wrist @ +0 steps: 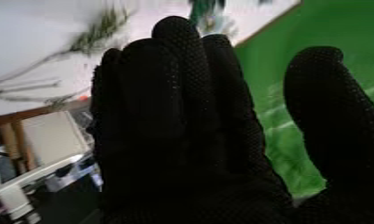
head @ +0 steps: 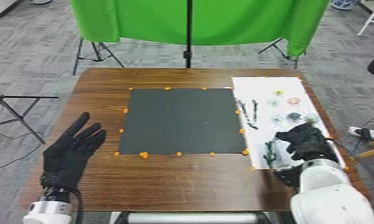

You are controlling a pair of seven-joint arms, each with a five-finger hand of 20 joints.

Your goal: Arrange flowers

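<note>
In the head view the right hand [head: 306,141] is over the white sheet [head: 265,89] at the table's right side, close to a green stem [head: 270,154]. Dark twigs [head: 248,114] lie on the sheet's left part; a pink flower [head: 294,100], a yellow flower [head: 278,92] and a dark bluish one [head: 294,116] lie farther back. The right wrist view has the right hand [wrist: 183,145] open, fingers straight, thumb apart, with a leafy sprig [wrist: 99,31] beyond them. At the table's left, the left hand [head: 70,152] is open, palm flat.
A dark square mat [head: 182,121] edged with orange pieces [head: 143,155] covers the middle of the brown table [head: 188,187]. Behind the table hangs a green cloth [head: 237,25] on a stand.
</note>
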